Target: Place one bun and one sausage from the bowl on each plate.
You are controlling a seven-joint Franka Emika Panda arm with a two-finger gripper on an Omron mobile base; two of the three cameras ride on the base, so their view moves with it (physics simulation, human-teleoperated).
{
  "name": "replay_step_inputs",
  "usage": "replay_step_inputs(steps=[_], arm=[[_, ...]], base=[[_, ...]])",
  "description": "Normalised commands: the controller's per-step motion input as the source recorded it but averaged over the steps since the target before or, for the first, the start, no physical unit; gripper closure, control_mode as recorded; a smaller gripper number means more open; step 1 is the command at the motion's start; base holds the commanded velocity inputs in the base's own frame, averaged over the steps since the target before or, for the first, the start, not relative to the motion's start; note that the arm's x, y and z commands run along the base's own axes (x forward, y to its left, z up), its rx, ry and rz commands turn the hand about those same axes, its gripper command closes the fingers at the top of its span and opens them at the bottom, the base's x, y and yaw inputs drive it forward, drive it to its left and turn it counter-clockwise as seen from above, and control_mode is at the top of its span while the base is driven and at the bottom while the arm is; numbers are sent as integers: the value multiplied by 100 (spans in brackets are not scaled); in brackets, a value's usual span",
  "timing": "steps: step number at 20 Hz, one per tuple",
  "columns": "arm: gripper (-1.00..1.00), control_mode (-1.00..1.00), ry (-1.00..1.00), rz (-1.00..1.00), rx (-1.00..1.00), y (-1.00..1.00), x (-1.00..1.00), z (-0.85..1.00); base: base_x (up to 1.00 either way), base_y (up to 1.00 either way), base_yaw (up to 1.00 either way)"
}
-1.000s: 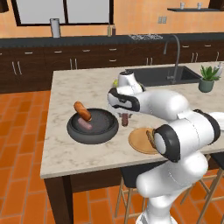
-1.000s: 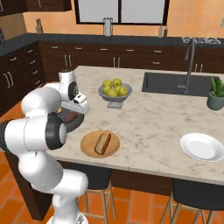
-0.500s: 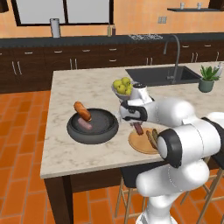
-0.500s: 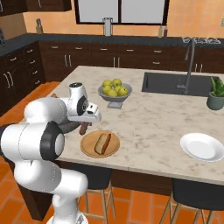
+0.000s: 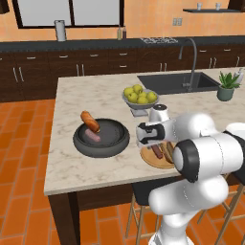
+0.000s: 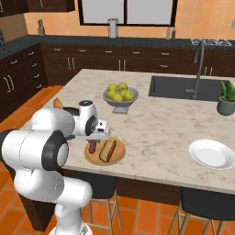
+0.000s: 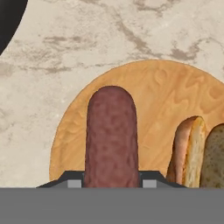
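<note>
My gripper (image 7: 112, 183) is shut on the dark reddish-brown sausage (image 7: 112, 135), holding it low over the left part of the tan wood plate (image 7: 148, 87). One bun (image 7: 190, 148) lies on that plate just right of the sausage. From the left base view the gripper (image 5: 153, 144) hangs over the wood plate (image 5: 161, 160). The dark bowl (image 5: 101, 139) to its left holds the other bun (image 5: 90, 121) and the pinkish sausage (image 5: 94, 137). The white plate (image 6: 212, 153) sits bare at the counter's right end.
A pale grey bowl of yellow-green fruit (image 6: 119, 94) stands behind the wood plate. The sink (image 6: 183, 87) and its tap are at the back right, with a potted plant (image 6: 226, 98) beside them. The counter's front edge runs close to both plates.
The gripper has carried the dark sausage from just right of the bowl rightward to the wood plate and come down low over it. The bun on the plate has not moved.
</note>
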Motion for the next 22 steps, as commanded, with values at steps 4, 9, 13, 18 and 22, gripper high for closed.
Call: replay_step_inputs(steps=[4, 9, 13, 18, 22], arm=[[100, -100, 0, 0, 0, -22, -11, -27], [100, -100, -1, 0, 0, -12, 0, -16], [100, -100, 0, 0, 0, 0, 12, -16], [-100, -100, 0, 0, 0, 0, 6, -13], [-100, -100, 0, 0, 0, 0, 1, 1]], base=[[0, 0, 0], [0, 0, 0], [0, 0, 0], [0, 0, 0], [0, 0, 0]])
